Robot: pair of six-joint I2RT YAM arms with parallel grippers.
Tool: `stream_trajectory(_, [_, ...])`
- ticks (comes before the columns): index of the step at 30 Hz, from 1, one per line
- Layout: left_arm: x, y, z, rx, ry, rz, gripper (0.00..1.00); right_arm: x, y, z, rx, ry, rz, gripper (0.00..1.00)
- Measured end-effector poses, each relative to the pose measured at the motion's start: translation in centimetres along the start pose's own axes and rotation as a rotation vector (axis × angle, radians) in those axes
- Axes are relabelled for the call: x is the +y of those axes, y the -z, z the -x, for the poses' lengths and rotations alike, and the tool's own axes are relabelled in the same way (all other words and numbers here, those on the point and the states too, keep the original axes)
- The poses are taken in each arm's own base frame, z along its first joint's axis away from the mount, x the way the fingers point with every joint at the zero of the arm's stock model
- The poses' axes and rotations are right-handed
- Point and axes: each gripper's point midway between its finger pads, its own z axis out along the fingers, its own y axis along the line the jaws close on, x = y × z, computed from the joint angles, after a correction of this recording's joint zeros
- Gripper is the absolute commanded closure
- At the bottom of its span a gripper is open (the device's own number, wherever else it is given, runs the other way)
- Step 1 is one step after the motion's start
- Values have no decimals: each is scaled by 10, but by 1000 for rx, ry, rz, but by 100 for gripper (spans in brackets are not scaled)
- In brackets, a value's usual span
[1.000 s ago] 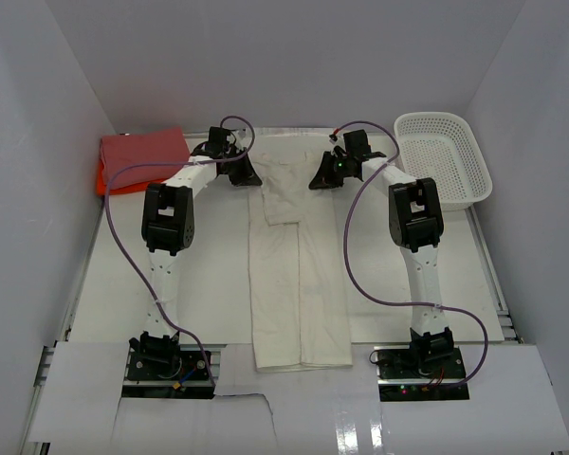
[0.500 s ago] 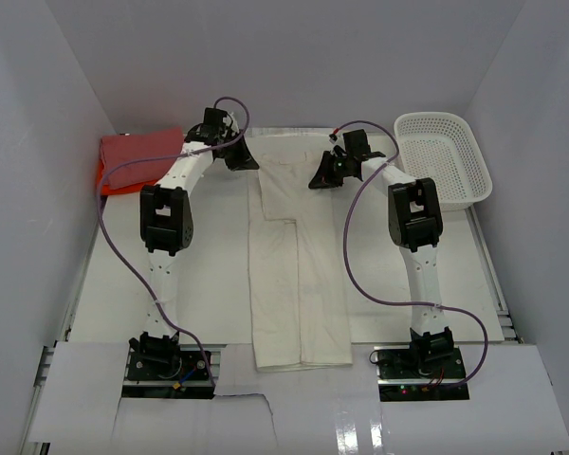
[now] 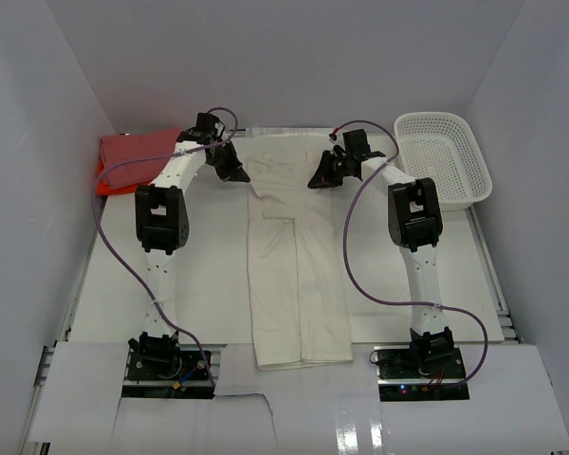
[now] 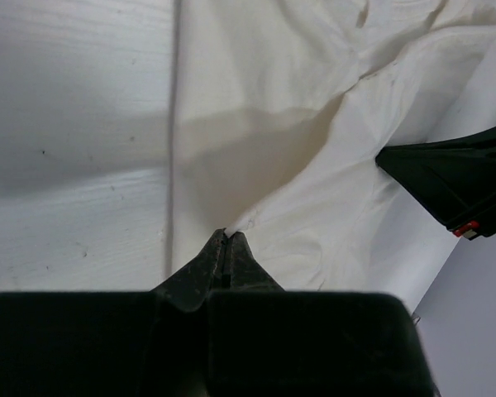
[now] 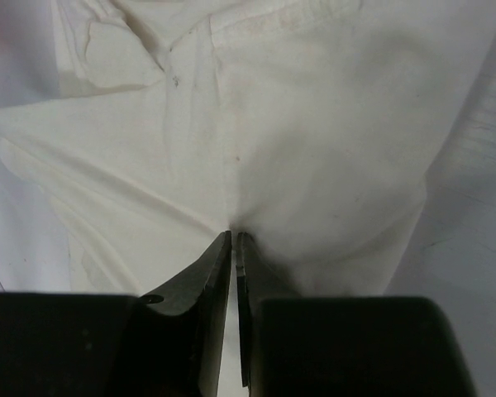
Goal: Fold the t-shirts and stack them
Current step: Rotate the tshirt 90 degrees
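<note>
The left gripper has its fingers pressed together on an edge of the cream t-shirt. The right gripper is all but closed, with a thin slit between the fingers and the same cloth gathered at their tips. The shirt runs as a long strip down the middle of the table, from near edge to far edge. The pink-red t-shirt lies folded on the orange t-shirt at the far left corner.
</note>
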Motion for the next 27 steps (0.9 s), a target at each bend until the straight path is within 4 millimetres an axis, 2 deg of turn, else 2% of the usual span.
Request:
stream_trajectory(3, [10, 0, -11, 42, 35, 42, 95, 1, 0, 0, 0, 1, 3, 82])
stream_trajectory(7, [20, 2, -22, 79, 67, 92, 43, 2, 0, 2, -3, 3, 5, 78])
stream_trajectory(8, [24, 3, -23, 84, 80, 110, 21, 2, 1, 3, -4, 3, 5, 77])
stream_trajectory(9, [28, 4, -24, 84, 82, 128, 9, 2, 1, 3, -6, 4, 5, 77])
stream_trajectory(13, [39, 7, -20, 65, 110, 179, 7, 3, 2, 6, -13, 8, 1, 76])
stream_trajectory(17, [34, 10, -5, 19, 94, 161, 7, 7, 5, 15, -26, 15, 6, 76])
stream_trajectory(19, [24, 13, 5, -11, 77, 123, 8, 11, 8, 22, -39, 22, 15, 76])
stream_trajectory(22, [-2, 22, 24, -61, 38, 34, 9, 13, 11, 26, -46, 29, 29, 73])
stream_trajectory(25, [-32, 29, 42, -118, -19, -74, 9, 16, 21, 13, -25, 23, 32, 70])
stream_trajectory(27, [-47, 29, 47, -138, -52, -139, 9, 22, 36, -4, 0, 15, 34, 66])
